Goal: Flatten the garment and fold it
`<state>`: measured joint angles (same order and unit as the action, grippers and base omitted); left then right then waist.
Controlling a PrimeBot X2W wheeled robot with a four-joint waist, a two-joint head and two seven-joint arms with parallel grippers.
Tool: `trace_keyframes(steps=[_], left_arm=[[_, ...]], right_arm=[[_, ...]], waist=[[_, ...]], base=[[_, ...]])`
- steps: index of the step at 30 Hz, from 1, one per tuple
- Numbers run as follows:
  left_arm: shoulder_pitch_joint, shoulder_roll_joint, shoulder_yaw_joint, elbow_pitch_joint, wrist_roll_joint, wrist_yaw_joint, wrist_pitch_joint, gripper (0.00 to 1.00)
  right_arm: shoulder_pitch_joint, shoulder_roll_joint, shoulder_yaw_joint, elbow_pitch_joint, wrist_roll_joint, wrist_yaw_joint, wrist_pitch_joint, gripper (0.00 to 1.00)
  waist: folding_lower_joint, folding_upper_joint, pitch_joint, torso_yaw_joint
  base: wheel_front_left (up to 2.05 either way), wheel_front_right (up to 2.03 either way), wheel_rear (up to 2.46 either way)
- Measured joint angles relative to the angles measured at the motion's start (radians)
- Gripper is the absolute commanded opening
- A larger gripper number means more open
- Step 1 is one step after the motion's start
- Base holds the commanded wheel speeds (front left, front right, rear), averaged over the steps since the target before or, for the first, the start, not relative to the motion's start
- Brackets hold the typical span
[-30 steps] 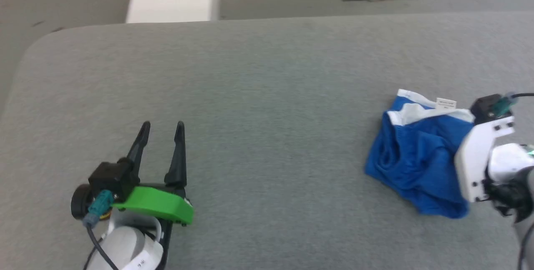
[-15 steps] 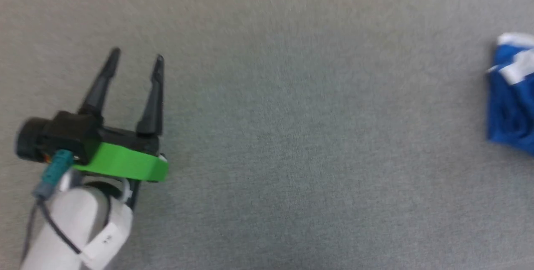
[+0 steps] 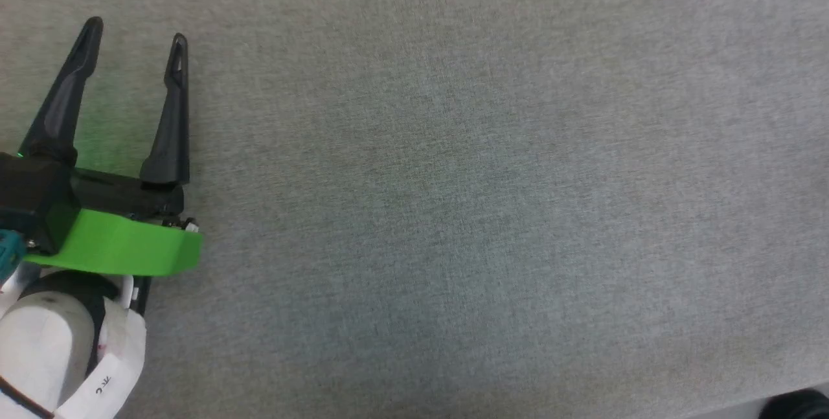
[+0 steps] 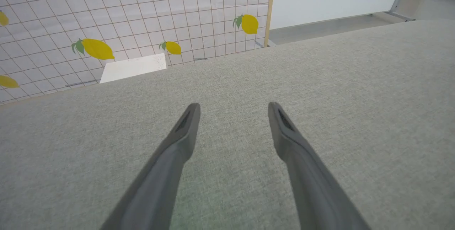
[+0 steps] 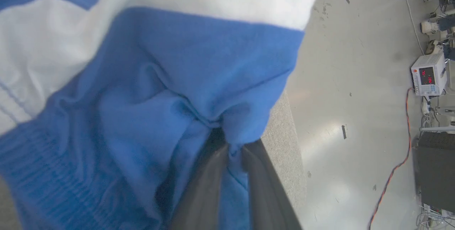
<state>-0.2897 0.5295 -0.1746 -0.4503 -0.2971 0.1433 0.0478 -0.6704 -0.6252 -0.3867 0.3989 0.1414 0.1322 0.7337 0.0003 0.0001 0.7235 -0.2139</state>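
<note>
Clearly the shorts (image 5: 149, 80) are in hand. Blue cloth with a white band bunches close before the right wrist camera, and the right gripper (image 5: 227, 135) has its fingers nearly pressed together on a small tuck of the blue fabric. The pinch sits in a crumpled fold, not at a hem or waistband corner, so it looks like a grip for hauling the heap rather than spreading it. Beside the cloth a strip of the grey table (image 5: 284, 151) edge shows, with bare floor (image 5: 348, 63) beyond. Whether any of the shorts rest on the table I cannot tell. The left gripper (image 3: 136, 29) hovers low over open table, fingers spread wide and empty, likely kept ready to take a second corner for flattening.
</note>
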Motion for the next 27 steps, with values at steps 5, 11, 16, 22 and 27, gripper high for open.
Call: trace_keyframes(steps=[5, 11, 16, 22, 27], left_arm=[[0.003, 0.013, 0.012, -0.017, 0.001, 0.009, 0.012, 1.00], [0.007, 0.009, 0.015, 0.007, 0.000, 0.016, -0.005, 1.00], [0.015, -0.032, -0.005, 0.078, -0.016, 0.016, -0.056, 1.00], [0.034, -0.090, -0.016, 0.191, -0.062, 0.016, -0.133, 1.00], [0.063, -0.128, -0.013, 0.280, -0.095, 0.017, -0.189, 1.00]], right_arm=[[-0.049, 0.029, -0.050, 0.024, -0.059, 0.000, -0.044, 1.00], [-0.100, 0.034, -0.064, 0.029, -0.056, 0.000, -0.131, 1.00], [-0.120, 0.014, -0.003, -0.030, 0.027, 0.000, -0.217, 1.00], [-0.140, 0.026, 0.107, -0.148, 0.149, 0.000, -0.351, 1.00], [-0.134, 0.083, 0.204, -0.236, 0.207, 0.000, -0.499, 1.00]], waist=[[-0.0001, 0.0000, 0.042, -0.020], [-0.0001, 0.0000, 0.021, -0.040], [-0.0002, 0.0000, -0.038, -0.043], [-0.0003, 0.0000, -0.146, -0.027], [-0.0003, 0.0000, -0.257, 0.003]], base=[[0.00, 0.00, 0.00], [0.00, 0.00, 0.00], [0.00, 0.00, 0.00], [0.00, 0.00, 0.00], [0.00, 0.00, 0.00]])
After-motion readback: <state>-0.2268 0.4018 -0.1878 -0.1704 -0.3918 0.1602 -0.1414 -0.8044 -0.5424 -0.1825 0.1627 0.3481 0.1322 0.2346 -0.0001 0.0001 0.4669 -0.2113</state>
